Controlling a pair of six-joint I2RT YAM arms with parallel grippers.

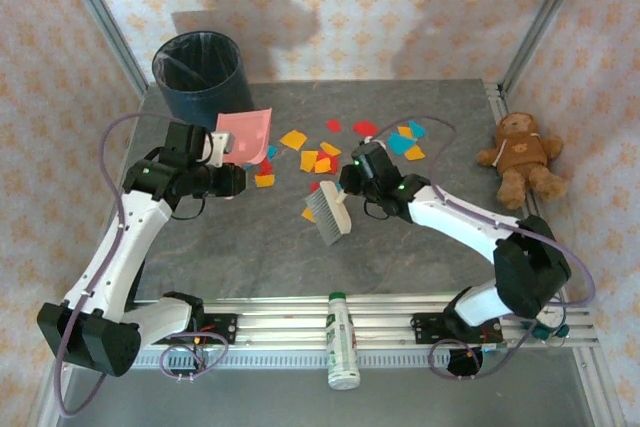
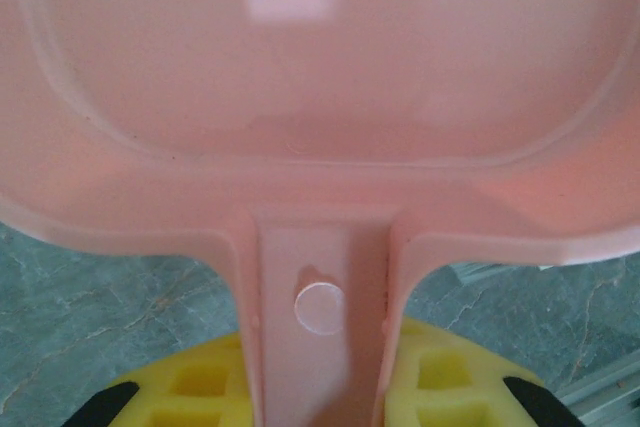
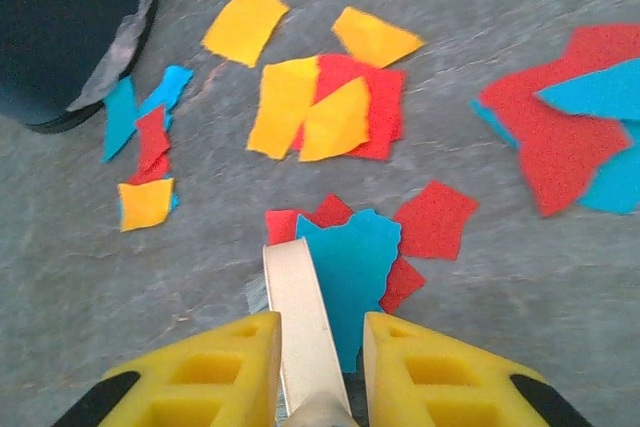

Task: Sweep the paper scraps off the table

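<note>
Evidently left gripper [image 2: 320,392] pinches the dustpan [image 2: 320,97]; right gripper [image 3: 318,372] apparently clamps the brush [image 3: 296,292].

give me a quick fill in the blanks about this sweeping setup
1. The left end effector is shut on the handle of the ____ dustpan.
2. The right end effector grips the handle of a ____.
3. The paper scraps lie scattered on the ____.
4. The bin is dark ____.
Missing: pink; brush; table; blue
</note>
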